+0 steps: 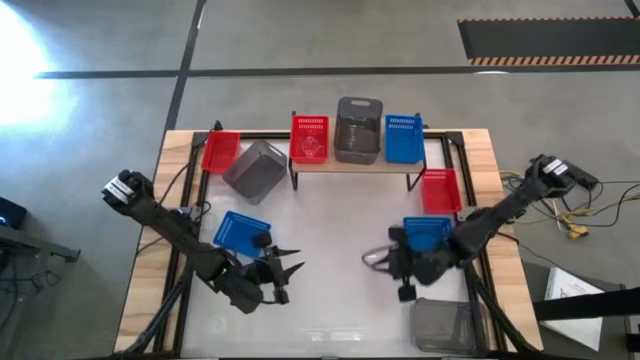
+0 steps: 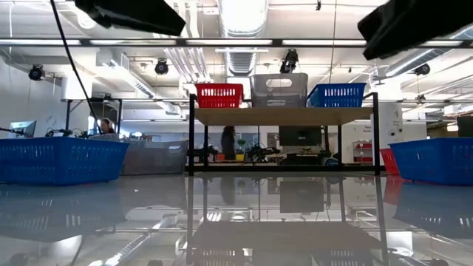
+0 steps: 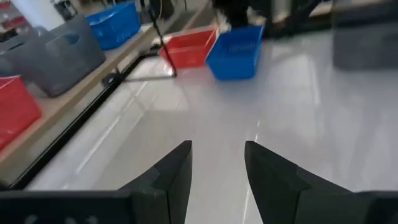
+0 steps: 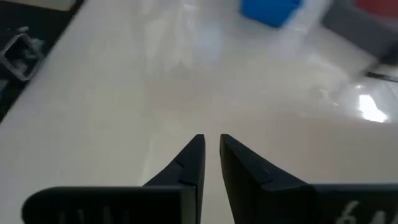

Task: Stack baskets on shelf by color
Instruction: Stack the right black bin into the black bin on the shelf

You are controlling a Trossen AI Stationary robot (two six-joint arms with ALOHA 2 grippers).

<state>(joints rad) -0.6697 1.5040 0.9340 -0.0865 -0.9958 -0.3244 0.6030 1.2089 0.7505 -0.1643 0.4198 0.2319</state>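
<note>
Left gripper (image 1: 292,262) sits well above the white tabletop (image 1: 330,225) near the front-left, fingers spread, nothing between them. Right gripper (image 1: 372,259) faces it from the front-right, fingers (image 4: 193,158) drawn near each other with a narrow gap, holding nothing that we can see.

We see loose baskets around them: a blue basket (image 1: 241,232) just behind the left arm, another blue basket (image 1: 428,233) partly covered by the right arm, a grey basket (image 1: 442,325) at the front-right corner. Farther back, a red basket (image 1: 440,189) beside the shelf's right leg, a tilted grey basket (image 1: 255,166) and a red basket (image 1: 219,151) at the back-left.

The shelf (image 1: 352,163) stands at the back centre with three on top: red basket (image 1: 309,137), grey basket (image 1: 358,128), blue basket (image 1: 403,138), side by side. The grey looks taller; we can't tell how many are nested.

No readable labels or writing anywhere, except the characters on the right gripper.

Tabletop is glossy, wood-edged. In the low view both arms are only dark shapes cut off at the top. Beyond: open workshop, ceiling ducts (image 2: 185,63), monitors, a person (image 2: 228,142) standing far back, too small to make out.
</note>
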